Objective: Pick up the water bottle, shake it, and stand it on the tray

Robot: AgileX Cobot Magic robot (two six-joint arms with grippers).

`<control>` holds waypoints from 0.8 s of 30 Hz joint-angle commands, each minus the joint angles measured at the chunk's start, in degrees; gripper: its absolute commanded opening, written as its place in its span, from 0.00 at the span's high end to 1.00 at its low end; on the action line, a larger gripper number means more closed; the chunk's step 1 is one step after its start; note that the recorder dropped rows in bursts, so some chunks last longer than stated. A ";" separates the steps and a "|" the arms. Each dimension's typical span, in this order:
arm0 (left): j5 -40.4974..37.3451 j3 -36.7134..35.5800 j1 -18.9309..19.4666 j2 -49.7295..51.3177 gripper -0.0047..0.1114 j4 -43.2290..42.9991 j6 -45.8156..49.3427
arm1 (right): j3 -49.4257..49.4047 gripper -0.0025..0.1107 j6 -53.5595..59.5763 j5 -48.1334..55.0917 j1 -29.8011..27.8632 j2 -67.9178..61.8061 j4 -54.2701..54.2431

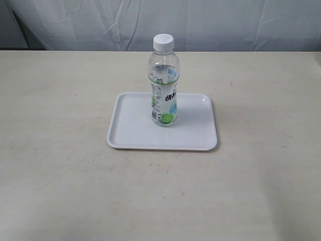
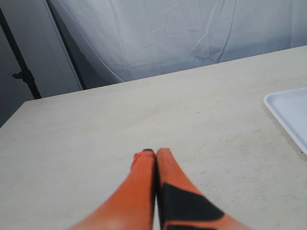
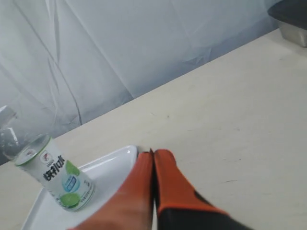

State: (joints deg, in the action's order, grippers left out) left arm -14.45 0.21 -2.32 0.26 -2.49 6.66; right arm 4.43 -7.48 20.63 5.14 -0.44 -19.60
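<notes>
Although neither arm shows in the exterior view, each wrist camera looks along its own tool: the left gripper (image 2: 154, 152) has its orange jaws pressed together on nothing above the bare table (image 2: 96, 124), and the right gripper (image 3: 152, 153) is likewise closed and empty, near a corner of the tray (image 3: 110, 167). Farther out, the tray lies flat mid-table with the water bottle (image 1: 164, 83) upright on it, capped, roughly central. Behind hangs a pale curtain (image 1: 225, 22). The task looks complete. The risk now is toppling: the bottle is tall and narrow, so the right gripper sweeping past, or nudging the rim, could tip it
</notes>
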 commanded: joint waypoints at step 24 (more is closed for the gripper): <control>0.77 -0.21 -0.02 -0.26 0.96 0.02 -0.15 | -3.78 0.98 1.54 -2.20 -3.11 0.44 0.01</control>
State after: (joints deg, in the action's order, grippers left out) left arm -14.45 0.21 -2.32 0.26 -2.49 6.66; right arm 0.73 -6.41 19.33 2.39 -0.31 -19.70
